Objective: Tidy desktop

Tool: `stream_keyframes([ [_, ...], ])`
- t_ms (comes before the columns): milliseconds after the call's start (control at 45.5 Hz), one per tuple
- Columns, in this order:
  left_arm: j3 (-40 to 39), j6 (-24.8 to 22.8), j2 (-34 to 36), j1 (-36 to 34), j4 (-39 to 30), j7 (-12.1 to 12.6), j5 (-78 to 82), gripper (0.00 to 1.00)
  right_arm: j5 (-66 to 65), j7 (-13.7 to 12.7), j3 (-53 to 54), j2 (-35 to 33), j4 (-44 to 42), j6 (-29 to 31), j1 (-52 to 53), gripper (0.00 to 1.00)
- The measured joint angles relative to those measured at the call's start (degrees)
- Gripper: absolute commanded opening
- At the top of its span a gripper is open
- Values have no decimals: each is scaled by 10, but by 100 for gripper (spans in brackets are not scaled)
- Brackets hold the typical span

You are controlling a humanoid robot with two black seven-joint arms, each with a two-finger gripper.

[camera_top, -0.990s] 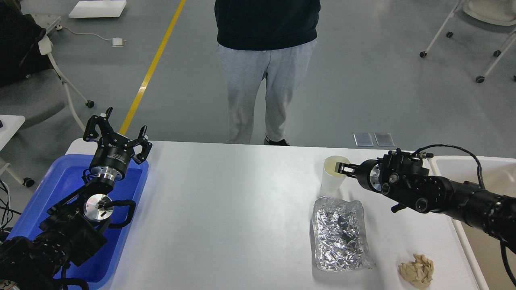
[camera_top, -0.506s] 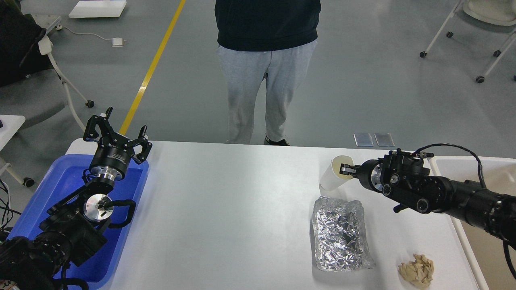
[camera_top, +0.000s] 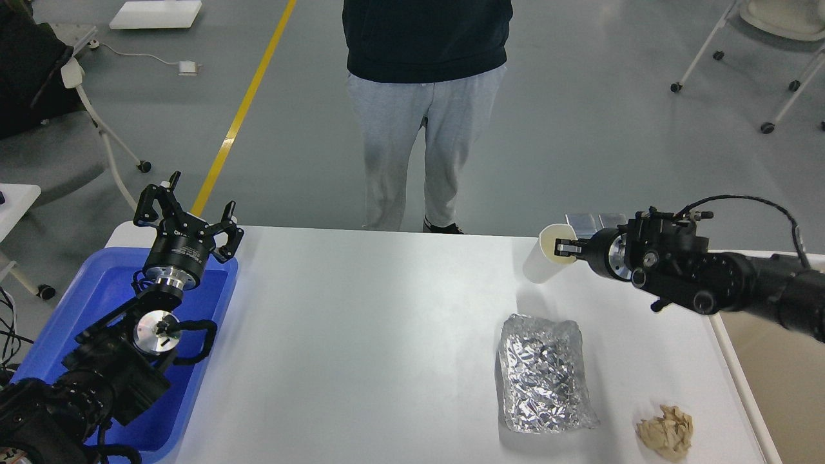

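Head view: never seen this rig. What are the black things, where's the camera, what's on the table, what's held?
The camera sits in a humanoid robot's head, looking forward and down at a white desktop. The two black things are its arms. The left hand is open and empty, raised over a blue tray. The right hand pinches the rim of a white paper cup, which is tilted and appears lifted off the desktop. Lying on the desktop are a crumpled foil sheet and a wad of brown paper. A person stands at the far side, seen from the chest down.
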Motion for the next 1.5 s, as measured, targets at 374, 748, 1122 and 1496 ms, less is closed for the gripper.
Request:
stream_keyframes([
  [374, 0, -1, 0, 0, 0, 1, 0, 100, -4, 2, -80, -122, 149, 27, 170, 0],
  [748, 0, 0, 1, 0, 1, 1, 0, 100, -4, 2, -107, -221, 261, 84, 312, 0],
  [1122, 0, 0, 1, 0, 1, 0, 0, 100, -4, 2, -108, -284, 276, 90, 327, 0],
  [1496, 0, 0, 1, 0, 1, 0, 0, 100, 18, 9, 1, -424, 246, 58, 170, 0],
])
